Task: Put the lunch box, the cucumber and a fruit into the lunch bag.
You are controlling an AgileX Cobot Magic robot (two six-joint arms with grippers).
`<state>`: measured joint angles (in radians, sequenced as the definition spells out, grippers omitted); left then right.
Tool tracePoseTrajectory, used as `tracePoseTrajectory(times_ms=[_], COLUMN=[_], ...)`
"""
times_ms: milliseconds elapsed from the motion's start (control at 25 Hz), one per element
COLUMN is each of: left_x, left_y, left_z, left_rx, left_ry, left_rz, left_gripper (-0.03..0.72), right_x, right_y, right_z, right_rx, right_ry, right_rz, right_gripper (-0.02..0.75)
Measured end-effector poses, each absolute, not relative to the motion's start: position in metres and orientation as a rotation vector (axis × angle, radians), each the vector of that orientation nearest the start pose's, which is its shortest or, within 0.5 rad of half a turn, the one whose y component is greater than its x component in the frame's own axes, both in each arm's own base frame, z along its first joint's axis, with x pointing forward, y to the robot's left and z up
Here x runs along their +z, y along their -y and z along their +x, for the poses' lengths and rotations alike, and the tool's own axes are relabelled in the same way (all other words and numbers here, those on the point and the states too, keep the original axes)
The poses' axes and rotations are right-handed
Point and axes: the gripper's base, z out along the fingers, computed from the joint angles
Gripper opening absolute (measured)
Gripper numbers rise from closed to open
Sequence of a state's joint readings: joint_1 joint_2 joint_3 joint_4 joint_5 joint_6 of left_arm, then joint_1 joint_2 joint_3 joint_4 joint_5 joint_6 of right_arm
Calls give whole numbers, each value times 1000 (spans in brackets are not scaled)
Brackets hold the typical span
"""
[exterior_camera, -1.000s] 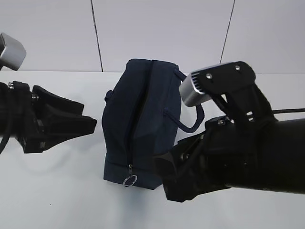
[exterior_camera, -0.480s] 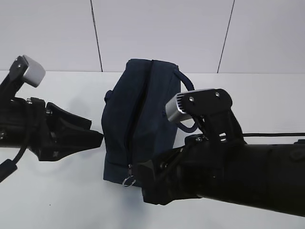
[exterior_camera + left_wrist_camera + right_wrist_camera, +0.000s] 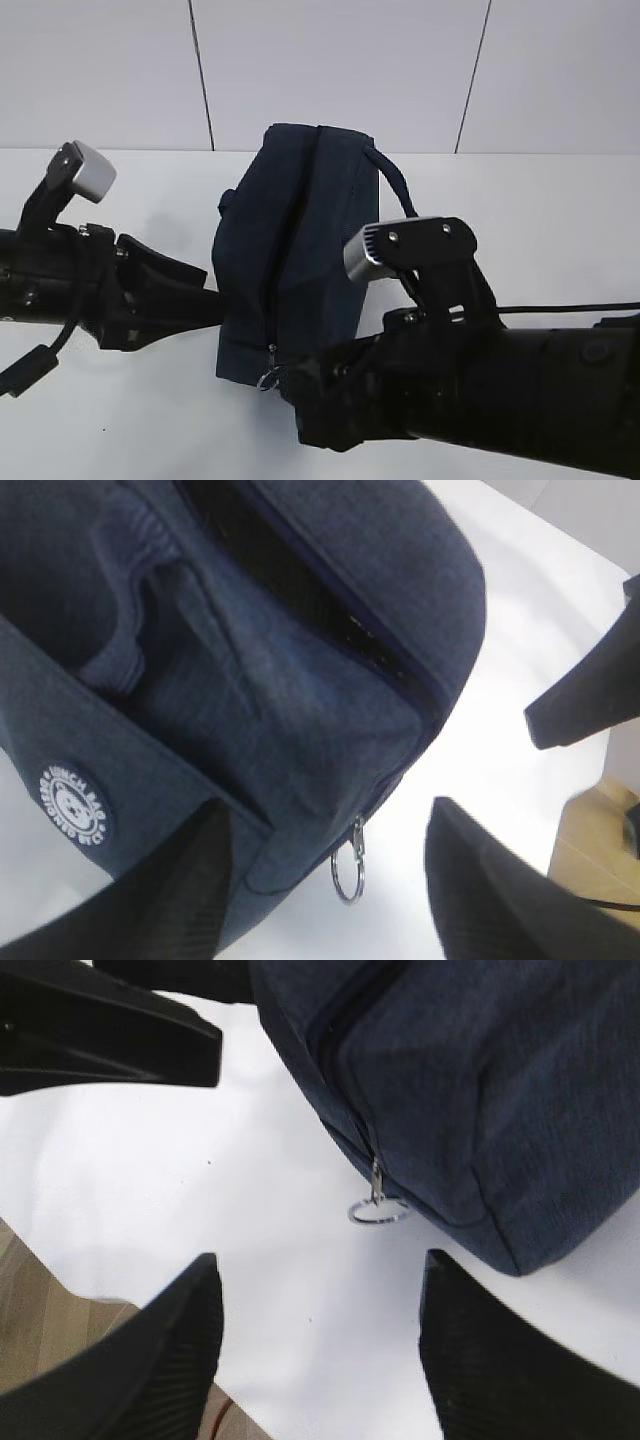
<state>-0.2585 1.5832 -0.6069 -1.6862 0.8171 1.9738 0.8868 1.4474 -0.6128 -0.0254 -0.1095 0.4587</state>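
Lunch bag flanked, zipper pull still free

Lunch bag (image 3: 295,255) stands mid-tabletop (image 3: 560,215), ring pull (image 3: 379,1211) nearest you. Your left end effector (image 3: 320,900) and right end effector (image 3: 320,1345) gape wide, empty, bracketing it, likely to steady and unzip.

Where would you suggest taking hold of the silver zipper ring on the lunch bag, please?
Probably across the zipper ring itself, coming from the lunch bag's front end. It hangs free below the corner, just above the table, so the right gripper, whose open fingers already face it, seems best placed.
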Motion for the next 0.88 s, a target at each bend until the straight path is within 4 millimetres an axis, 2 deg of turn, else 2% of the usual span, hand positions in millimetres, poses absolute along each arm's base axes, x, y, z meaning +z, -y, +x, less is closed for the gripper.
tracePoseTrajectory(times_ms=[200, 320, 560, 880], left_x=[169, 169, 170, 172], left_y=[132, 132, 132, 132], left_z=[240, 240, 242, 244], left_rx=[-972, -971, -960, -950], left_ry=[-2058, -2057, -2036, -2010], left_rz=[900, 899, 889, 869], left_gripper=[434, 410, 304, 287], right_x=[187, 187, 189, 190], right_y=[-206, -206, -207, -207], right_z=[167, 167, 168, 168], right_rx=[743, 767, 781, 792], right_ry=[-2272, -2256, -2244, -2234], right_rz=[-463, -441, -428, -421], right_gripper=[487, 487, 487, 486])
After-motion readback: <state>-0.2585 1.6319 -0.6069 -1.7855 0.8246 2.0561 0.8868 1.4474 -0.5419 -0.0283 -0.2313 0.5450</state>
